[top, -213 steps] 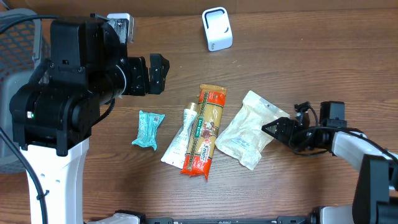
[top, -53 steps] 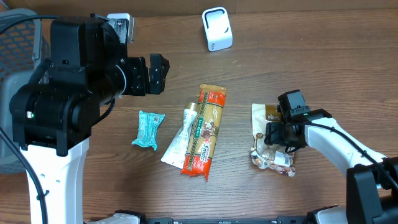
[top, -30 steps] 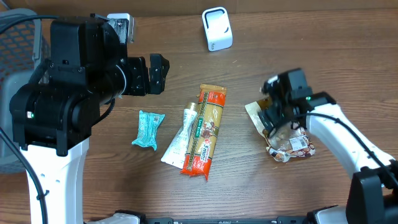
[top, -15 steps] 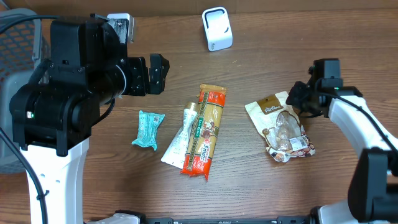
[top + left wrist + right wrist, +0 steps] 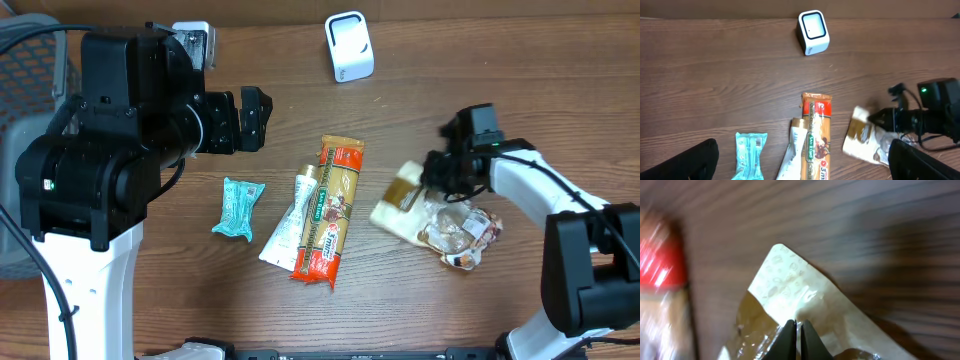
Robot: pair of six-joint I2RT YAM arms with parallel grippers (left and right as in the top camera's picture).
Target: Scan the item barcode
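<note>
Wooden worktop (image 5: pixel 500 80) fills every view.

Left arm (image 5: pixel 100 150) bulks over the left of the overhead frame. Left gripper (image 5: pixel 252 118) points toward centre, jaws spread wide with nothing between them.

Right arm (image 5: pixel 540 195) reaches in from the right edge. Right gripper (image 5: pixel 795 330) has its jaws clenched on the pale top edge of the pouch (image 5: pixel 400 205), a thin nip on film only.

The pouch lies right of centre in the overhead frame. Its cream end is raised and points left; its clear end, with brown contents, rests on the wood.

Long pack (image 5: pixel 331 212) with orange-red ends sits at centre, touching the white tube (image 5: pixel 293 222) on its left. Scanner (image 5: pixel 349 46), a white box, stands at upper centre, well apart from the pouch. Teal packet (image 5: pixel 238 207) lies left of the tube, not touching it.

Risks (judgement):
- The grip is at the very edge, so the pouch may slip free on lifting as the heavier end swings.
- The pouch is crumpled, and a creased barcode may not read.
- The pouch's barcode label faces up, so the wrong face may be presented to the scanner.
- A low carry toward the scanner could clip the pack's upper end.

Writing:
- The right wrist view is blurred and nothing in it is legible.
- The pouch carries a brown label patch that cannot be read.
- The print near the pack's lower end looks like "3m…"; the rest is too small.
</note>
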